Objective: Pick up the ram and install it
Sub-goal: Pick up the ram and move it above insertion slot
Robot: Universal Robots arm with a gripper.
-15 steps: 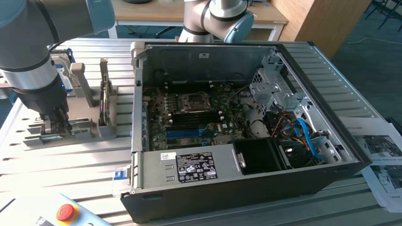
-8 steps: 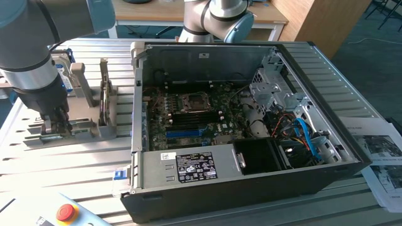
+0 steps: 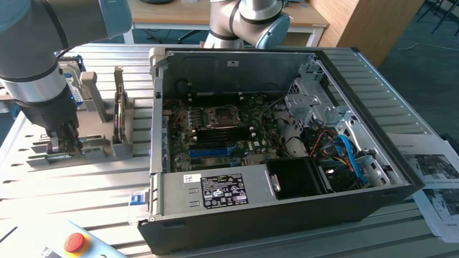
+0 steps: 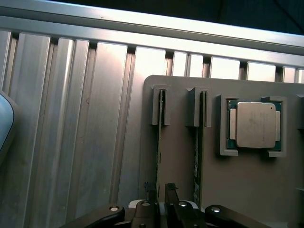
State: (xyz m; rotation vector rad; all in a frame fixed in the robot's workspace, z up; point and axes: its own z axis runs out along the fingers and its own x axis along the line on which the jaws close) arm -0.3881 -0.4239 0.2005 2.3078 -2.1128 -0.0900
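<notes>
Wrist view shows the pick-up: the gripper (image 4: 160,189), jaws apart, straddles the ram (image 4: 160,128) in its holder (image 4: 179,147) and needs a straight squeeze.

The end effector (image 3: 63,146) is low at the grey holder (image 3: 107,149) beside the open computer case (image 3: 287,217).

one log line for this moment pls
step: pick | claw: over edge-side ram | ram: slotted in grey holder | pc case: open
</notes>
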